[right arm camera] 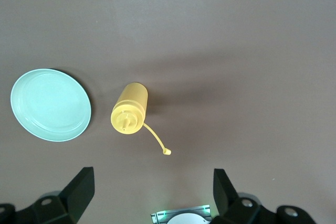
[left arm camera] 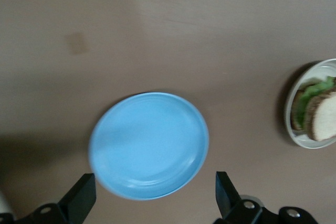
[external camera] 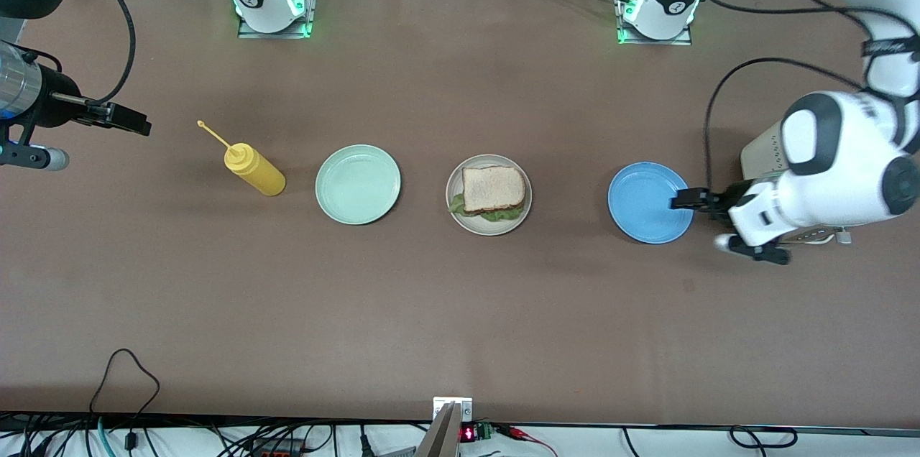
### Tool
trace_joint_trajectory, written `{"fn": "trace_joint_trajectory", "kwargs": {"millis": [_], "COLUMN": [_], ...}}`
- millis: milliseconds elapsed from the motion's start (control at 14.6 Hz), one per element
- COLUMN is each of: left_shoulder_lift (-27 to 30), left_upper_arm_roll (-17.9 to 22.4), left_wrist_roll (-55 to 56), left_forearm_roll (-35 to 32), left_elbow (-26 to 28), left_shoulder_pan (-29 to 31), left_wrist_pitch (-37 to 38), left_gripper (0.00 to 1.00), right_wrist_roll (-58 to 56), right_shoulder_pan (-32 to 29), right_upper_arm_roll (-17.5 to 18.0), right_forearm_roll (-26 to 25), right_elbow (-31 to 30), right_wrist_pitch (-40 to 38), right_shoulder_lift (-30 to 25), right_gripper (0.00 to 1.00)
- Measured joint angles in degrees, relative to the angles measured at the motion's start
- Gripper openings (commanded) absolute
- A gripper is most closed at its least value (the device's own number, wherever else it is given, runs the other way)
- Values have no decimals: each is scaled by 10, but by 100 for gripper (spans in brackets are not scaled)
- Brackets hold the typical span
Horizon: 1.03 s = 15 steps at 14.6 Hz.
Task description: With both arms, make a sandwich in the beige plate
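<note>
Sandwich (external camera: 494,191) sits assembled on the beige plate (external camera: 457,209) at mid-table: toasted slice on top, lettuce ruffling out past the crust on the side nearer the front camera and toward the right arm's end. It stays inside the plate's rim. In my left wrist view the same plate (left arm camera: 294,132) is cut by the frame edge, sandwich (left arm camera: 317,111) half shown.

My left gripper (external camera: 691,200) hangs over the rim of the blue plate (external camera: 647,202) on the side toward the left arm's end, fingers spread wide, nothing between them. Left wrist view shows both fingertips (left arm camera: 84,195) flanking the blue plate (left arm camera: 149,145), apart from it.

My right gripper (external camera: 129,118) waits at the right arm's end of the table over bare tabletop, fingers (right arm camera: 81,187) parted and holding nothing.

Mint-green plate (external camera: 357,184) lies between the beige plate and the yellow squeeze bottle (external camera: 255,168). Bottle is upright, its cap dangling on a strap.

Gaps of bare table (external camera: 460,313) separate all three plates; a wide open strip runs along the front-camera side.
</note>
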State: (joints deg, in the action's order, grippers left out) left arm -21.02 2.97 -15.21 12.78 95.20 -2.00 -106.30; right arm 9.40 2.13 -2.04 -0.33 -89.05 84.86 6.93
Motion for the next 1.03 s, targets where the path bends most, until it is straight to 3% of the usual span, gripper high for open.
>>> {"fn": "trace_joint_trajectory", "kwargs": {"millis": [137, 481, 756, 1031], "left_shoulder_lift": [22, 71, 114, 134], "left_upper_arm_roll": [33, 38, 35, 36], "left_wrist_roll": [6, 93, 149, 160], "left_forearm_roll": [-36, -73, -74, -74], "left_elbow": [-33, -124, -133, -122], "left_shoulder_pan": [-23, -36, -41, -40], "left_wrist_pitch": [33, 144, 214, 224], "left_gripper": [100, 100, 100, 100], "right_wrist_roll": [0, 0, 0, 0], "right_shoulder_pan": [0, 0, 0, 0], "right_upper_arm_roll": [0, 0, 0, 0], "right_forearm_roll": [0, 0, 0, 0], "right_elbow": [0, 0, 0, 0], "right_wrist_pitch": [0, 0, 0, 0], "right_shoulder_lift": [0, 0, 0, 0], "right_gripper": [100, 100, 100, 100]}}
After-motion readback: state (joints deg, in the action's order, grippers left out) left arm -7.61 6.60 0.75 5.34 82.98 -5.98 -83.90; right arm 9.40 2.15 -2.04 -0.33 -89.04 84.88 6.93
